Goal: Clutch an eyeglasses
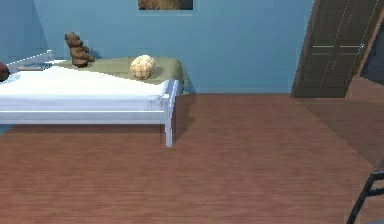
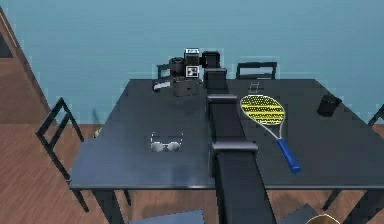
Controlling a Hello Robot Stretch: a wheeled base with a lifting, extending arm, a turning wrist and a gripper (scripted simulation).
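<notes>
Bench (image 2: 130, 150): dark slab top, smooth, faint satin sheen.
Eyeglasses (image 2: 166, 144): clear glossy lenses in a thin pale frame.
Racket (image 2: 262, 108): yellow woven strings, smooth blue handle.
Arm (image 2: 232, 130): dark bar, matt.
Chairs (image 2: 55, 128): thin dark frames, metal-like.
Floor (image 1: 250, 150): reddish-brown wood planks, low sheen.
Bed (image 1: 90, 113): white painted frame, smooth.
Sheet (image 1: 70, 88): white cloth, matt.
Blanket (image 1: 115, 67): olive cloth.
Teddy bear (image 1: 77, 48): brown plush.
Walls (image 1: 240, 45): flat blue paint.
Door (image 1: 335, 50): dark panelled wood.

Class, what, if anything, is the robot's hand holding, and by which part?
It cannot be told: a small pale thing lies on the table at the far end of the hand. The eyeglasses lie apart from the hand.
</notes>
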